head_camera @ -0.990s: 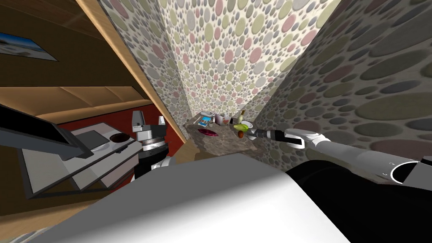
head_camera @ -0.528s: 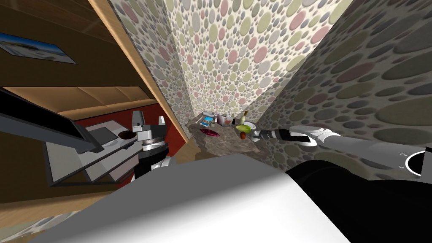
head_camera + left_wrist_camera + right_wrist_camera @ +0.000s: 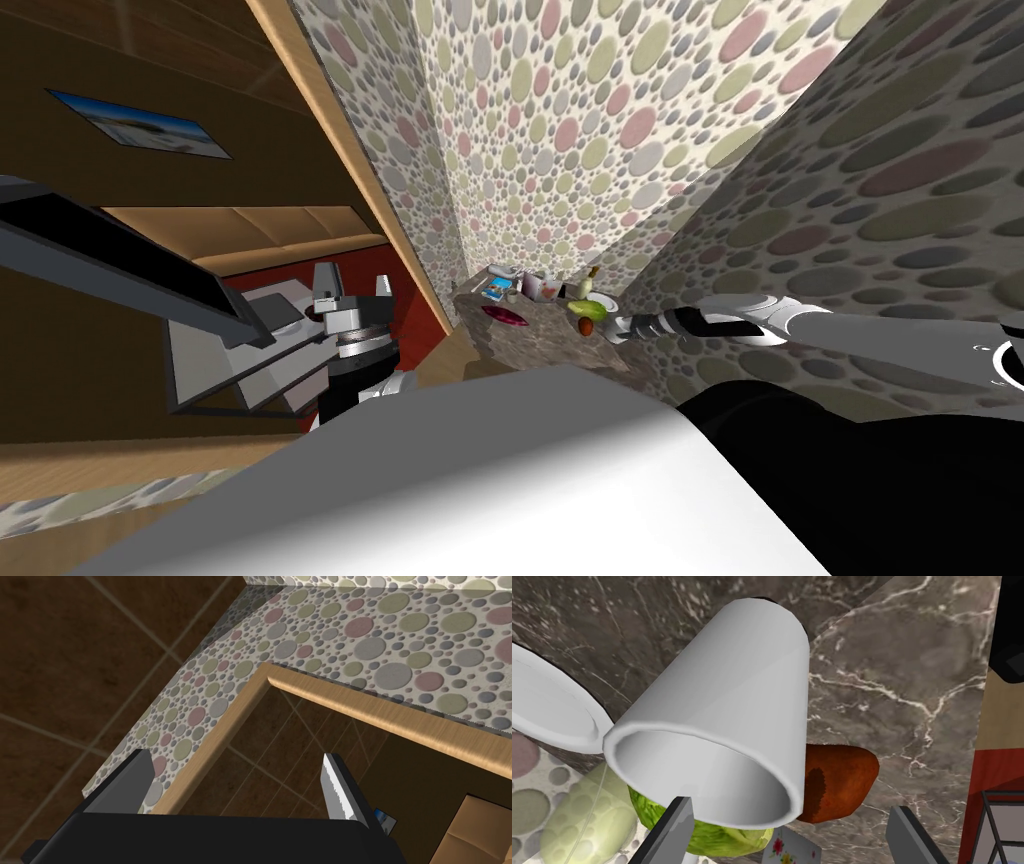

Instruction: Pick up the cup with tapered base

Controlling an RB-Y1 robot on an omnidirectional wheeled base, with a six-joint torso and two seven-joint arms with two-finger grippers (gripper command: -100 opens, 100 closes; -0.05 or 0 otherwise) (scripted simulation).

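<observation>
The plain white tapered cup [image 3: 732, 701] stands on the dark veined marble counter [image 3: 912, 676] beside a green lettuce [image 3: 722, 838], its long axis running from the wide mouth, which faces the spread-fingered right gripper [image 3: 790, 806], to the narrower base.

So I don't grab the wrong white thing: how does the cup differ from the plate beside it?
The cup is tall and narrows toward its base; the plate is shallow and wide. The cup's mouth faces the open right gripper; the plate lies off to one side. Both are plain white, on the dark marbled counter.
</observation>
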